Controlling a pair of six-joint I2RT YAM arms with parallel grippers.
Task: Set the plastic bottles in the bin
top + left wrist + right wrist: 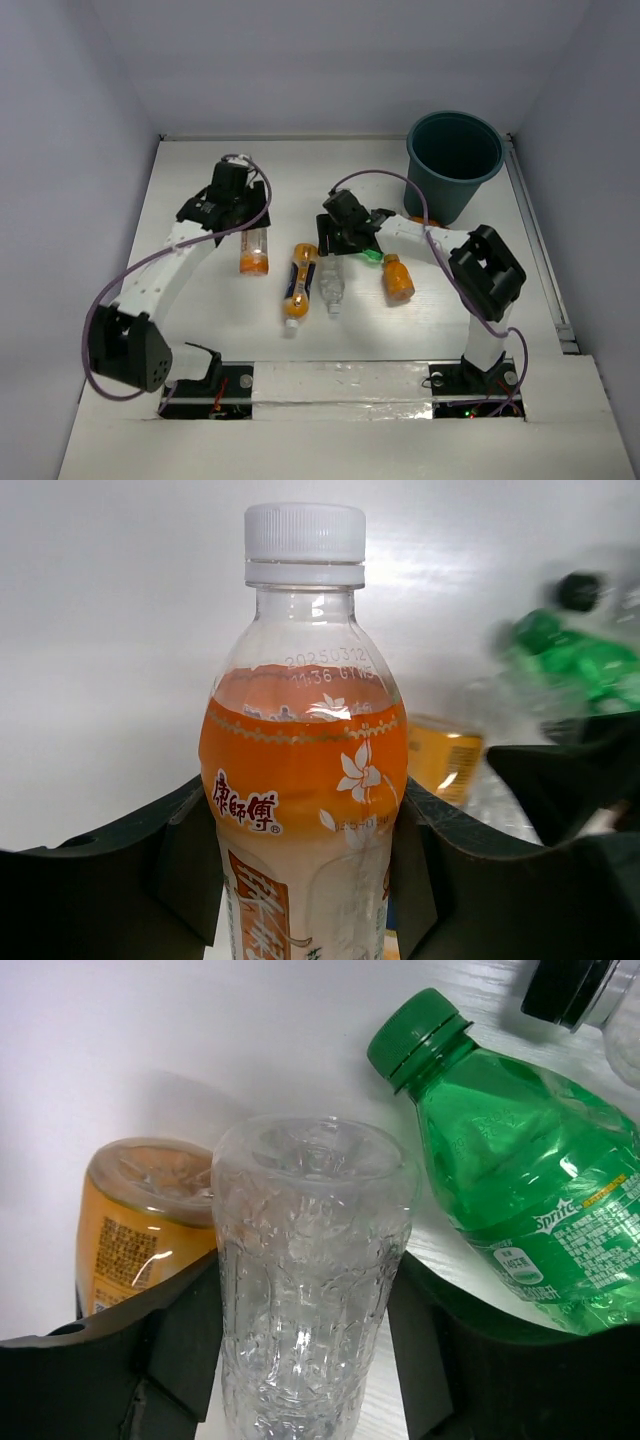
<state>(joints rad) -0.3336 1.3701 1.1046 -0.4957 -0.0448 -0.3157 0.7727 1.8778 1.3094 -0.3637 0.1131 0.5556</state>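
Grasp check: pinching an orange bottle in the left pincer, white cap pointing away from the wrist. Pinching the clear bottle in the right pincer, base end outward, with the green bottle just beside it. Eyeing the bin, standing upright at the far right of the bench, near the right arm and well apart from the left. Judging the right side better placed for dropping first.
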